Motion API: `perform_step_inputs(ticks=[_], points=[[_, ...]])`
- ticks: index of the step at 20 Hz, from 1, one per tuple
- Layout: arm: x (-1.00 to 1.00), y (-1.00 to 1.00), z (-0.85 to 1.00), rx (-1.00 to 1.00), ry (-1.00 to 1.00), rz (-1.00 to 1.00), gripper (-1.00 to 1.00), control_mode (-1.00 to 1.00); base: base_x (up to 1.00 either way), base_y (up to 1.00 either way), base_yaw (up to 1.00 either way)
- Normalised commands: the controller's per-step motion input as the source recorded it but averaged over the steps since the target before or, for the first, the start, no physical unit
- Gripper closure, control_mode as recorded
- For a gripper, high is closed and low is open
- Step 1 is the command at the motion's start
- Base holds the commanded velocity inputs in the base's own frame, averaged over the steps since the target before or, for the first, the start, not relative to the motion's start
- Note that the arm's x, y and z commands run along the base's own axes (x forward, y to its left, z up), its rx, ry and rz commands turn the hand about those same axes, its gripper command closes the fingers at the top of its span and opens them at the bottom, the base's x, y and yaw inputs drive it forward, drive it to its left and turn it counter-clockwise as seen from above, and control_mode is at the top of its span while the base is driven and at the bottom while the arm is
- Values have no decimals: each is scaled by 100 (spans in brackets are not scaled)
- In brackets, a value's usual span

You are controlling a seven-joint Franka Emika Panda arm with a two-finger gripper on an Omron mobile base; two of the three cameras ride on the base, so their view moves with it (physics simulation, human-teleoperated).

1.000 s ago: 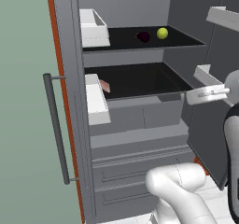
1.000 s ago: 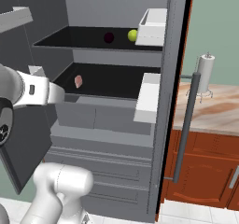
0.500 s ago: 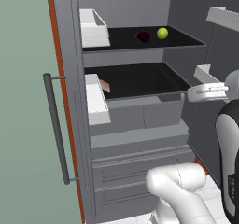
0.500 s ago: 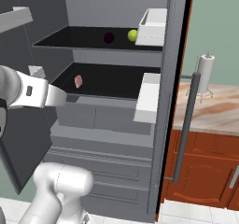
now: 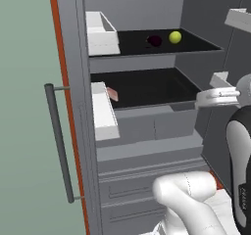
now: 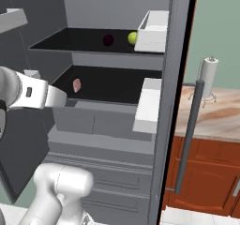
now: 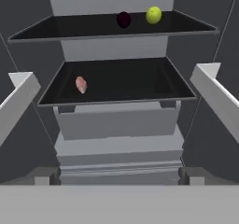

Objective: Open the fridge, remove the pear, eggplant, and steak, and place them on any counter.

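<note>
From the left base view, the fridge (image 5: 147, 131) stands with its doors swung open, white door bins (image 5: 102, 33) hanging on the left door. On the upper black shelf (image 5: 196, 44) the eggplant (image 5: 155, 40) and the pear (image 5: 175, 36) lie side by side about halfway back, just apart, the pear to the right. The steak (image 5: 112, 94) lies at the left edge of the lower shelf (image 5: 147, 87), just beside the lower door bin. The white arm reaches in from the right in front of the lower shelf. In the right base view, the eggplant (image 6: 108, 40) and pear (image 6: 132, 37) sit toward the right end of the upper shelf, the pear just beside a white door bin (image 6: 153, 31); the steak (image 6: 77, 84) lies on the lower shelf toward its left. The counter (image 6: 213, 118) lies right of the fridge and carries a paper-towel roll (image 6: 209, 74). In the hand view, the fingers (image 7: 119, 177) stand wide apart holding nothing, facing the shelves: eggplant (image 7: 123, 19) and pear (image 7: 153, 15) above, steak (image 7: 80, 84) on the lower shelf's left side.
</note>
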Motion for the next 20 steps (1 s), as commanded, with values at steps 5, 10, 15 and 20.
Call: perform_step_inputs(ticks=[5, 10, 15, 20], points=[[0, 0, 0, 0, 0, 0, -100, 100, 98, 0, 2], [0, 0, 0, 0, 0, 0, -100, 100, 73, 0, 0], [0, 0, 0, 0, 0, 0, -100, 100, 16, 0, 0], [10, 2, -23, -1, 8, 6, -100, -100, 0, 0, 0]])
